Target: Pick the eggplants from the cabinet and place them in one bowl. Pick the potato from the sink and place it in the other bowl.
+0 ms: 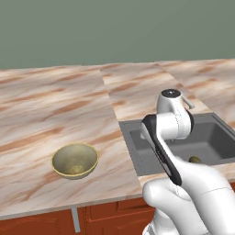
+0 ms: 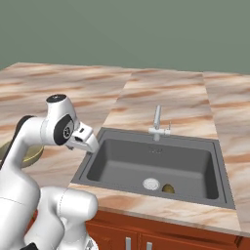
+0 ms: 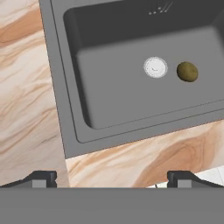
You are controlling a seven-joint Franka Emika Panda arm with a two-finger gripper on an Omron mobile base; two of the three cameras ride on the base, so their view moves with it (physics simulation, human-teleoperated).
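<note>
The potato (image 3: 187,71), beside the drain (image 3: 155,67) near the sink's (image 3: 83,131) front edge, looks firm, light, rollable; the spread hand (image 3: 112,177) should pinch its middle.

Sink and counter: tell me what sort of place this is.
Most likely a kitchen, a rendered one. A dark grey sink with a slim faucet is set into a marble-look counter, reddish wooden cabinet fronts run below, and a bowl stands on the counter.
</note>
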